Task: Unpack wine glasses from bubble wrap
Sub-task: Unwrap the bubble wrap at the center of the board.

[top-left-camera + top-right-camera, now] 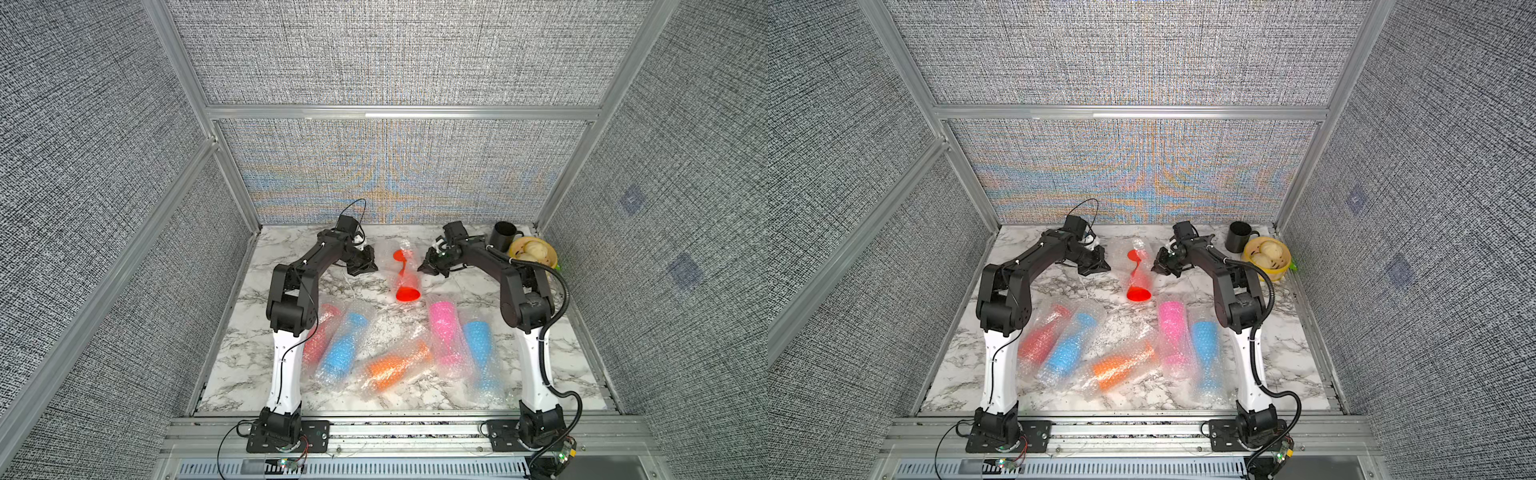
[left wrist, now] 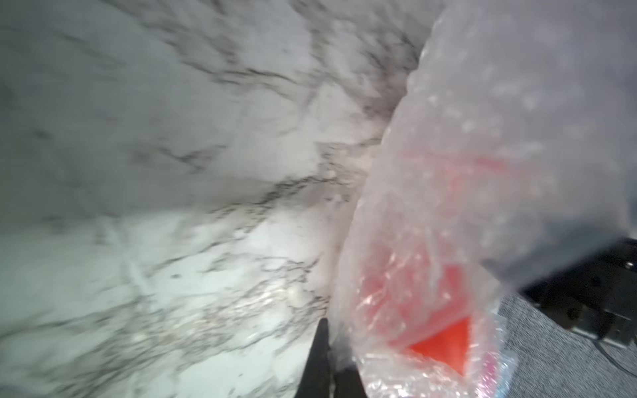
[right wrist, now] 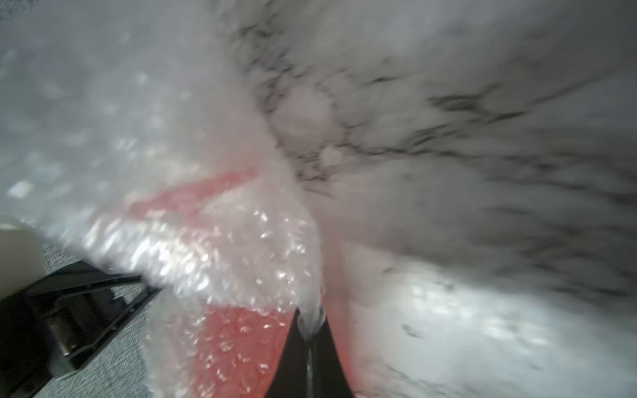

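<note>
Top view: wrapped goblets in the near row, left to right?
wrapped red goblet → wrapped blue goblet → wrapped orange goblet → wrapped pink goblet → second wrapped blue goblet

The two top views belong to one stereo head mounted high above the red goblet [image 1: 405, 286], set back toward the robot's side and tilted down toward the back wall [image 1: 395, 166]. In both top views the red goblet [image 1: 1138, 286] sits near mid-frame, and the two fields are almost identical apart from a sideways offset.

The left wrist camera is close beside the red goblet [image 2: 444, 344] and sights along the left gripper [image 2: 332, 348]. The right wrist camera looks from the goblet's opposite side, along the right gripper [image 3: 310, 320]. Both wrist views are blurred. They share the goblet, the bubble wrap [image 3: 241, 248] and the marble table [image 2: 172, 241].
</note>
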Robot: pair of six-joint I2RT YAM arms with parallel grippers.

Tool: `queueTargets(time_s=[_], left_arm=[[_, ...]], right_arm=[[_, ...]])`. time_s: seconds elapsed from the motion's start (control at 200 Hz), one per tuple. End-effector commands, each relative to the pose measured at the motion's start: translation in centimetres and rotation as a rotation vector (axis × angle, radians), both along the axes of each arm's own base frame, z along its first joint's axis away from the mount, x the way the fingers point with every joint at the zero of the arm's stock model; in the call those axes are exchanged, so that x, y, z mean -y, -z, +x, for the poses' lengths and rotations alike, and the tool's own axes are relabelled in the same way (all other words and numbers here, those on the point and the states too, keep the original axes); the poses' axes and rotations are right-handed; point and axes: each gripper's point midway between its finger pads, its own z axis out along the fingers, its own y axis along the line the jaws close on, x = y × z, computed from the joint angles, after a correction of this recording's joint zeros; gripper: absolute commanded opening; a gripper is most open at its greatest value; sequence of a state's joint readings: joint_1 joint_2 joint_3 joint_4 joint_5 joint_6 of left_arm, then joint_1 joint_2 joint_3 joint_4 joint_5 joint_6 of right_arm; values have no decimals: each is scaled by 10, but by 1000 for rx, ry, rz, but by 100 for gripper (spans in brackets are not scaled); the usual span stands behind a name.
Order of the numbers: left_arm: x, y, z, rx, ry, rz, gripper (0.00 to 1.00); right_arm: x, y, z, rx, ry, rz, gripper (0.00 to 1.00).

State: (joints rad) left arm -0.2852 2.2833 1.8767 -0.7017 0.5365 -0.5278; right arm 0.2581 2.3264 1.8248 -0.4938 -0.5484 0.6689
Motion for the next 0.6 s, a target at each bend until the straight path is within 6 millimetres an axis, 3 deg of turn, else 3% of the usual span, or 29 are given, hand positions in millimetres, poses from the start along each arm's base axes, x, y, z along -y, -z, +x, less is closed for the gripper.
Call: queueTargets(time_s=[0.0, 0.21, 0.275, 0.355, 0.535, 0.595], left_arm=[[-16, 5, 1, 1, -28, 70, 0], [-10, 1, 2, 0, -26, 20, 0], [-7, -5, 3, 9, -27, 6, 0], [-7, -9, 5, 18, -28, 7, 0], [-8, -10, 6, 14, -21, 24, 0], [-8, -8, 6, 8, -21, 25, 12]], right_arm=[[16, 12, 0, -9, 21, -54, 0], [9, 2, 1, 26, -10, -34, 0], [9, -6, 2, 36, -13, -44, 19], [19, -15, 3, 52, 7, -82, 36], [47, -56, 7, 144, 44, -247, 63], [48, -73, 7, 186, 25, -291, 67]])
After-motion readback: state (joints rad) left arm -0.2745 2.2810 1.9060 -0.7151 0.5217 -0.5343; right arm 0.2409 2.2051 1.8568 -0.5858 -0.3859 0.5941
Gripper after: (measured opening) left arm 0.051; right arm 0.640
